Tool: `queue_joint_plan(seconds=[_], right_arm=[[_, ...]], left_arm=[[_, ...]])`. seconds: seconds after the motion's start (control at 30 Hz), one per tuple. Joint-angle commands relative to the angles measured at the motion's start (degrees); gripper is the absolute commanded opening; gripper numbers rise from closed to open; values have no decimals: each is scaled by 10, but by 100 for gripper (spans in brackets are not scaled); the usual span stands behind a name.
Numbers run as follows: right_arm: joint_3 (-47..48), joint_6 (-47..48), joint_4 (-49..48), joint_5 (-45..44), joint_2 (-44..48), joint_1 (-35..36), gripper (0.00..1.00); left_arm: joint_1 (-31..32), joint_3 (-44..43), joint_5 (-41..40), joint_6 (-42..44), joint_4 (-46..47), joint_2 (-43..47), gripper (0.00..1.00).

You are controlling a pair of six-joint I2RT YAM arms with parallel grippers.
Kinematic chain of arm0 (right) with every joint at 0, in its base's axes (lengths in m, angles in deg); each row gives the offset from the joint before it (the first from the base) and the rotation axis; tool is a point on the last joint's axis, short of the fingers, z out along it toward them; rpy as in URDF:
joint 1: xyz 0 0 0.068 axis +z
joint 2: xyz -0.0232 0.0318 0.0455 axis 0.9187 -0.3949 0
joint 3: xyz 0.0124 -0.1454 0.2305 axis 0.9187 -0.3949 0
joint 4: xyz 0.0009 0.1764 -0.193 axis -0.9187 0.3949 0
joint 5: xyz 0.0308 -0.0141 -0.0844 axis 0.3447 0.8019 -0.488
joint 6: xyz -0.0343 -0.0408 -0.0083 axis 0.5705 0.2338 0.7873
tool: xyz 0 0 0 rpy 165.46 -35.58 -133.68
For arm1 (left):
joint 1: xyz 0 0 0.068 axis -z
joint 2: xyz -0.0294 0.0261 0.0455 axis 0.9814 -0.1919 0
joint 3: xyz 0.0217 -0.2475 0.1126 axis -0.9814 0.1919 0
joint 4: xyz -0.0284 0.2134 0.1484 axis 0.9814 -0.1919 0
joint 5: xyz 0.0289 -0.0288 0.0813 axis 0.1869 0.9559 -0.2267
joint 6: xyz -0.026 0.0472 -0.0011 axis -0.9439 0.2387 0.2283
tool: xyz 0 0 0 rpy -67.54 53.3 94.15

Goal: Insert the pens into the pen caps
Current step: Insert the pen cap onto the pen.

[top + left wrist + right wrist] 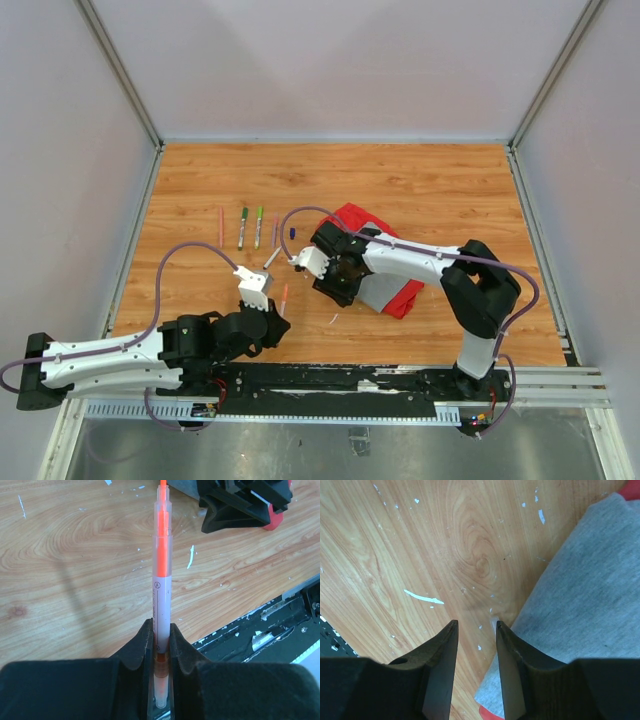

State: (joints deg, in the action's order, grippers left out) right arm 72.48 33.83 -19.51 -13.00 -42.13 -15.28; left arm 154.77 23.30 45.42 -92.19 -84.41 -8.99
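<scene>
The red-and-grey cloth (392, 292) lies crumpled on the wooden table (430, 190). Everything else sits to its left. A row of pens lies well left of the cloth and towards the far side: a pink pen (221, 228), two green-ended pens (242, 228), and a faint purple pen (275, 232). A blue cap (291, 232) closes the row on the cloth's side. A short grey pen (271, 258) lies tilted between that row and the cloth. A white fleck (333, 319) lies on the wood just off the cloth's near-left corner.

The right arm reaches from its base across the cloth and covers the cloth's middle. The right gripper (476, 625) points down at bare wood beside the cloth's grey edge (580, 595). Its fingers are apart with nothing between them.

The left arm lies low along the near edge, left of the cloth. The left gripper (161, 630) is clamped on the rear end of the orange pen (161, 580), whose tip aims at the far side of the table, left of the right arm's black wrist.

Beyond and to the right of the cloth, open wood runs to the walls (330, 60).
</scene>
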Motion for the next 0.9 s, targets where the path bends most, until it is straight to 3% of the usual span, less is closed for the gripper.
queue_joint_plan(seconds=[0.0, 0.33, 0.53, 0.87], right_arm=[[14, 9, 10, -5, -20, -7, 37], [-12, 5, 23, -55, -16, -21, 37], [-30, 0, 22, -41, -14, -25, 36], [-54, -40, 5, -29, -9, -20, 21]], left_arm=[[-3, -23, -14, -2, -2, -1, 1], [-3, -31, -16, -2, 2, -13, 1], [-3, -35, -10, 5, 18, -37, 1], [-3, -39, -5, 9, 27, -51, 1]])
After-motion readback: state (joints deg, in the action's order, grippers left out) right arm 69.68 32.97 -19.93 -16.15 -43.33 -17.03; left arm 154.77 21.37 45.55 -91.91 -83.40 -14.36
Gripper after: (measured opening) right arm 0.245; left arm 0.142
